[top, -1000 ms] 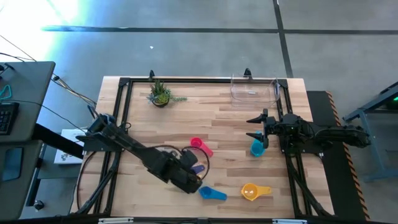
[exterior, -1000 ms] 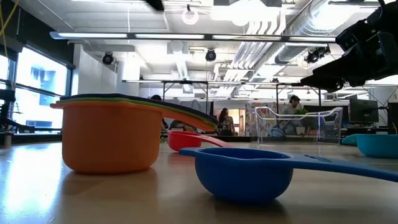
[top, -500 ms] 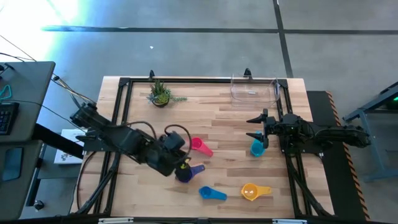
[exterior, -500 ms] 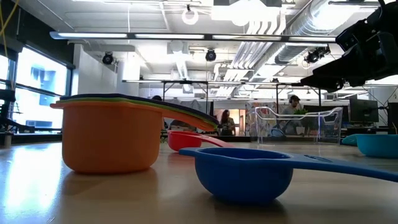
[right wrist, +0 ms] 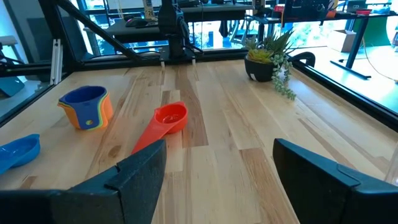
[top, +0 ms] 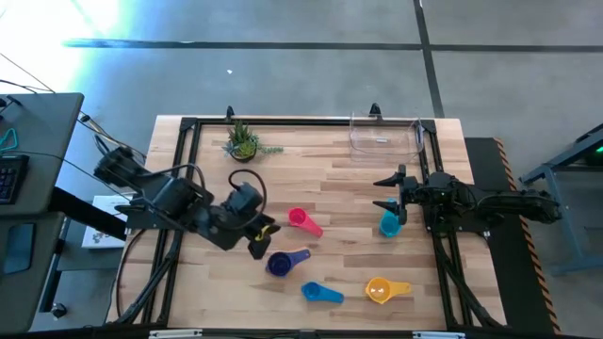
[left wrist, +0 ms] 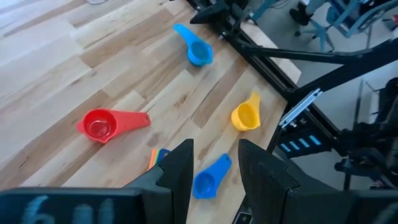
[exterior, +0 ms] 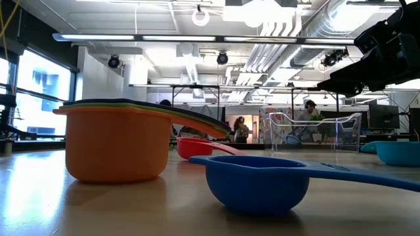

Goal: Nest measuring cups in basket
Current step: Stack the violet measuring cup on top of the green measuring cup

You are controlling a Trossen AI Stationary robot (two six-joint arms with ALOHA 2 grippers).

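Several measuring cups sit nested in a stack, purple on top and orange outermost, resting on its base. Single cups lie on the table: pink, blue, orange-yellow and teal. The clear basket stands at the far right edge. My left gripper hovers open, just left of the stack; its wrist view looks down on the blue cup. My right gripper waits open above the teal cup.
A small potted plant stands at the far left of the table. A black metal frame runs around the table's edges. Bare wood lies between the cups and the basket.
My left gripper has drawn back from over the nested stack, moving toward the table's left and far edges and rising. The stack stays on the table where it was, now uncovered.
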